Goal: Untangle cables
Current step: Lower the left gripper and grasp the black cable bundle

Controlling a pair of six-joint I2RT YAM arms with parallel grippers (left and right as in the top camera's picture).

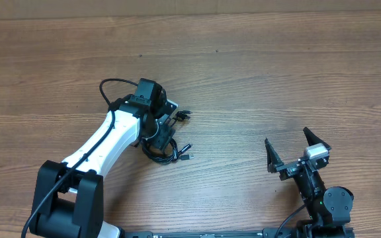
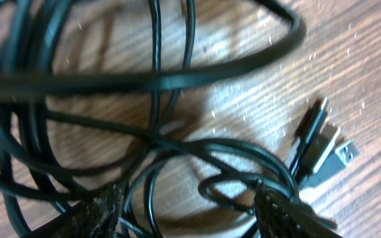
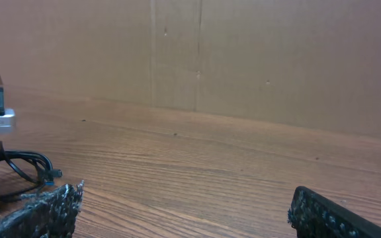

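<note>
The left tool (image 2: pixel 189 196) is spread over the cables (image 2: pixel 177 80); it should pinch one strand only, not the bundle; the right tool (image 3: pixel 184 198) stands spread, well apart

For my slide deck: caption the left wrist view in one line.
Left pincer open over tangled black cables, plug ends at right, on a wooden table.

Black cables (image 2: pixel 157 79) lie tangled on the table (image 2: pixel 362 66), strands between the left gripper's (image 2: pixel 190 213) spread fingertips (image 2: pixel 104 208).
</note>
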